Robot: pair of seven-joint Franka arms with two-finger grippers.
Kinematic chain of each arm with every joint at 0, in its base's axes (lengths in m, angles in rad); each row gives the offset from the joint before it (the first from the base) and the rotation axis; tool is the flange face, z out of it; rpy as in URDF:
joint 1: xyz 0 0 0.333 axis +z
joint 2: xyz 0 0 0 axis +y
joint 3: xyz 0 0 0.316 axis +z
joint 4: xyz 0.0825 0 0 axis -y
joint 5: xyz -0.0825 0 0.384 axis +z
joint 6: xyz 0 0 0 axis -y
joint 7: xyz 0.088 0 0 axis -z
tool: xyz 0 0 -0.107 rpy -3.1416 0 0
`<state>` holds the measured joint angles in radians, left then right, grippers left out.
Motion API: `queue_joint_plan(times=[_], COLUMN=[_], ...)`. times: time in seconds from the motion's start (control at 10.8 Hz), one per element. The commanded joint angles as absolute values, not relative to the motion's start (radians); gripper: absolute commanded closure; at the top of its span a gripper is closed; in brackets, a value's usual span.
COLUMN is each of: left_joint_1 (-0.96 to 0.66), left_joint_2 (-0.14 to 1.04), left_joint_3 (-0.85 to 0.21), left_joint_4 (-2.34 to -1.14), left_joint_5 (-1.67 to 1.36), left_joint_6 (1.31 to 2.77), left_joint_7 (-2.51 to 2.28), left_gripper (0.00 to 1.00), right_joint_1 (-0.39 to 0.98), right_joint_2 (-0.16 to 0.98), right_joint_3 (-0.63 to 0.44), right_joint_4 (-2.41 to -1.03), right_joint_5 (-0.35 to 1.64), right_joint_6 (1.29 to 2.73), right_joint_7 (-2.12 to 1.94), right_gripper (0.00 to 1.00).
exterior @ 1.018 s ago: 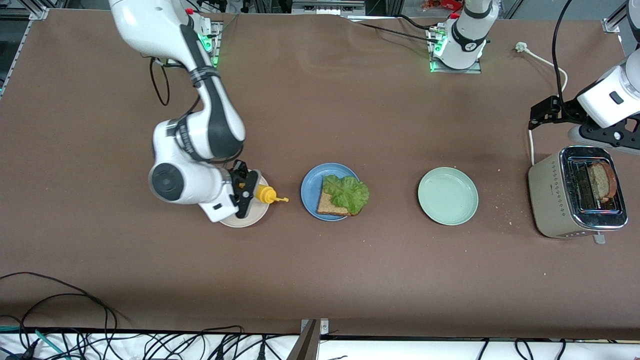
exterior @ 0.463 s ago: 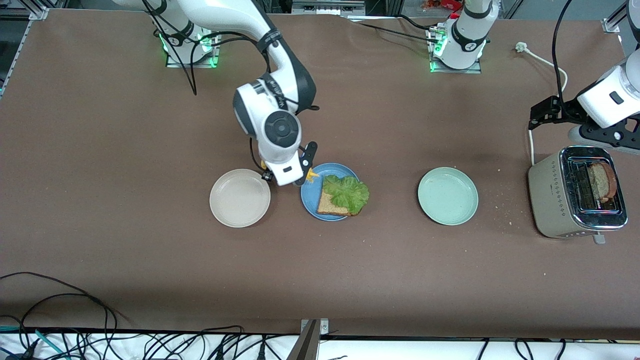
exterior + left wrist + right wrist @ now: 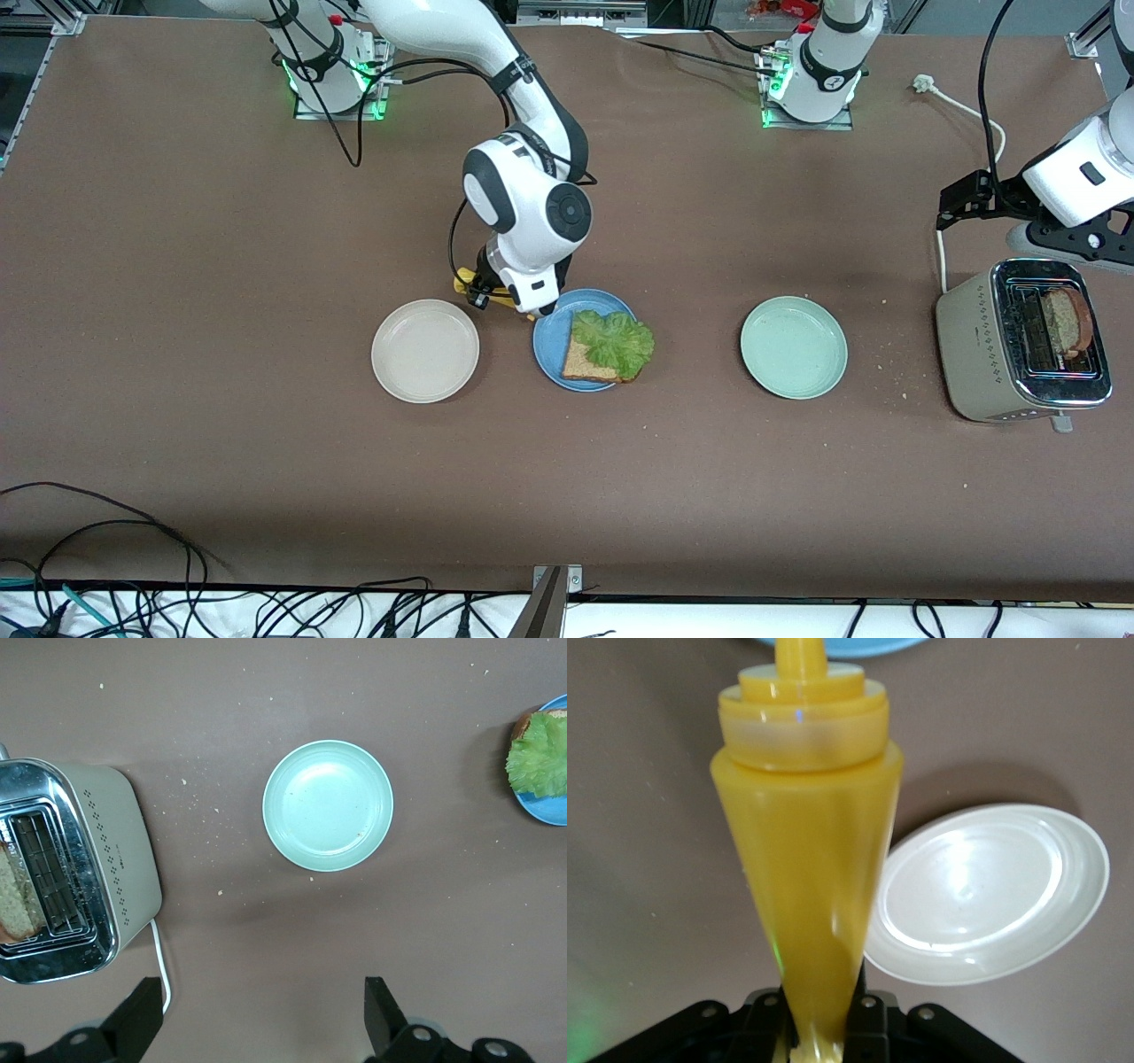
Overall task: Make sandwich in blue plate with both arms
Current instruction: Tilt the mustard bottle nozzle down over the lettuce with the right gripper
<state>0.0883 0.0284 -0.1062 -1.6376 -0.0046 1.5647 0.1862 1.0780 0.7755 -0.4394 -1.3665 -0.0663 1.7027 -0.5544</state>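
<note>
Front view: right end effector (image 3: 507,301) clenched on yellow squeeze bottle (image 3: 804,859) just over blue plate (image 3: 551,341) rim, probably to sauce lettuce (image 3: 613,341) on bread slice (image 3: 585,365). Left end effector (image 3: 257,1023) released, waiting above toaster (image 3: 1019,350), likely for the second slice.

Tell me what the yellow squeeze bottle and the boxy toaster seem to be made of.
The yellow squeeze bottle, held in the right tool, looks like soft, slightly translucent plastic: light glows through its ribbed cap. The boxy toaster seems to have a matte beige painted body and a polished metal top, which gives mirror-like reflections around the slots.
</note>
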Motion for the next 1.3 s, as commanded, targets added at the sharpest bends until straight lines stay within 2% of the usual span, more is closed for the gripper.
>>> queue_joint_plan(times=[0.0,0.28,0.46,0.65,1.2], left_joint_1=[0.092,0.092,0.092,0.092,0.092], left_joint_2=[0.038,0.038,0.038,0.038,0.038], left_joint_3=[-0.109,-0.109,-0.109,-0.109,-0.109], left_joint_4=[-1.611,-1.611,-1.611,-1.611,-1.611], left_joint_5=[-0.009,-0.009,-0.009,-0.009,-0.009], left_joint_6=[1.546,1.546,1.546,1.545,1.545], left_joint_7=[0.193,0.193,0.193,0.193,0.192], left_gripper=[0.0,0.0,0.0,0.0,0.0], right_joint_1=[1.109,1.123,1.156,1.172,1.18], right_joint_2=[0.831,0.886,0.975,1.018,1.051], right_joint_3=[-0.466,-0.48,-0.523,-0.551,-0.56], right_joint_4=[-1.257,-1.208,-1.113,-1.086,-1.063], right_joint_5=[-0.17,-0.181,-0.176,-0.172,-0.172], right_joint_6=[1.576,1.563,1.528,1.525,1.534], right_joint_7=[-0.549,-0.552,-0.554,-0.555,-0.555], right_gripper=[1.0,1.0,1.0,1.0,1.0])
